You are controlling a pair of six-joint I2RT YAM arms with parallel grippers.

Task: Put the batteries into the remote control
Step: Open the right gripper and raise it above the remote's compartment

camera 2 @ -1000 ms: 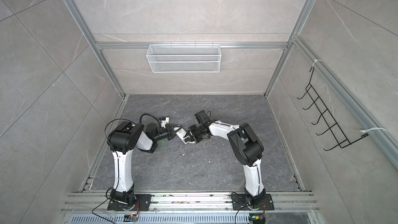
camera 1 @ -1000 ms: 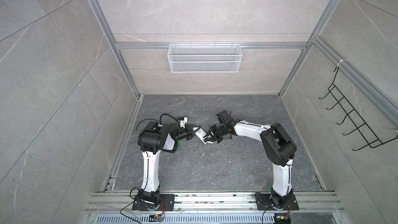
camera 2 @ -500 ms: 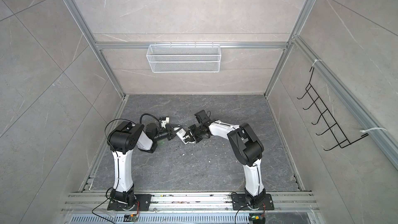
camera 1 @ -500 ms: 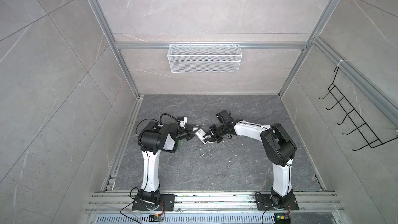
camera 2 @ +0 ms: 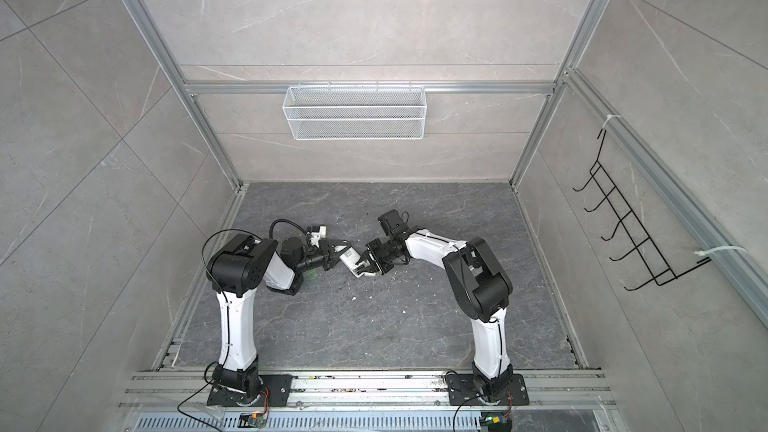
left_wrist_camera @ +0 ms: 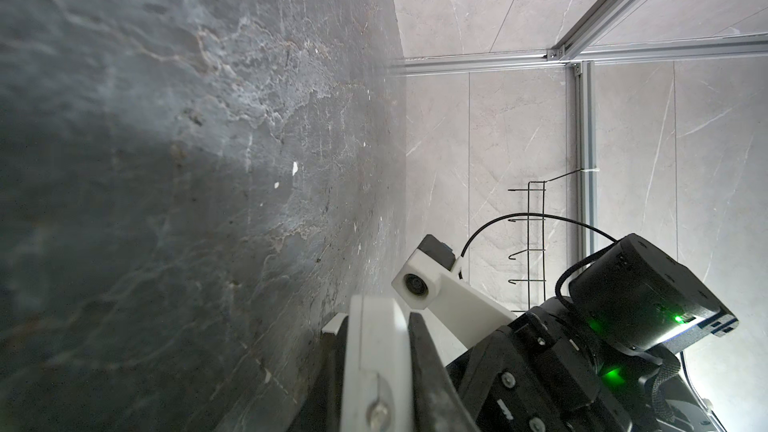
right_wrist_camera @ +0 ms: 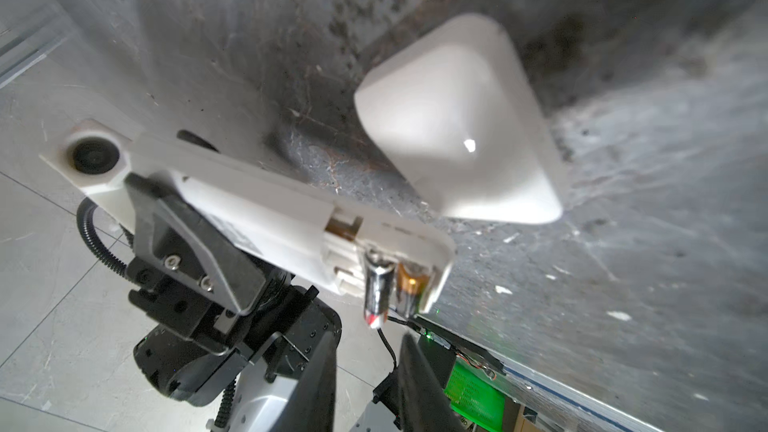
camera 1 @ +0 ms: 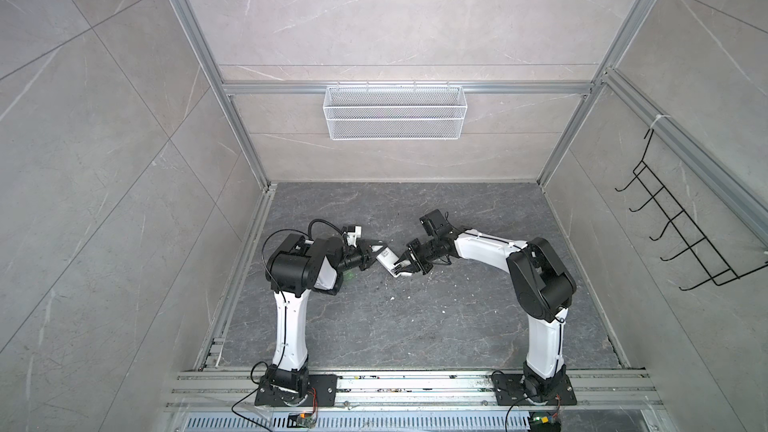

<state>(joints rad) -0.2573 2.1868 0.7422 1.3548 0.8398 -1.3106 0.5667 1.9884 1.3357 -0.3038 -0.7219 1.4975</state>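
Note:
My left gripper [camera 1: 371,256] is shut on the white remote control [camera 1: 386,261], holding it edge-on just above the floor; in the left wrist view the remote control [left_wrist_camera: 374,359] sits clamped between the dark fingers [left_wrist_camera: 424,359]. Its open compartment faces my right gripper [right_wrist_camera: 368,344]. One of the batteries, silvery [right_wrist_camera: 376,288], sticks out of the compartment at a tilt. A second battery [right_wrist_camera: 411,284] lies in the slot beside it. My right gripper [camera 1: 405,271] stands open just short of the silvery battery's end, with nothing between its fingers.
A small white squarish cover [right_wrist_camera: 453,118] lies on the dark stone floor [camera 1: 415,326] beyond the remote. White crumbs dot the floor. A wire basket [camera 1: 395,112] hangs on the back wall and a black hook rack [camera 1: 685,238] on the right wall.

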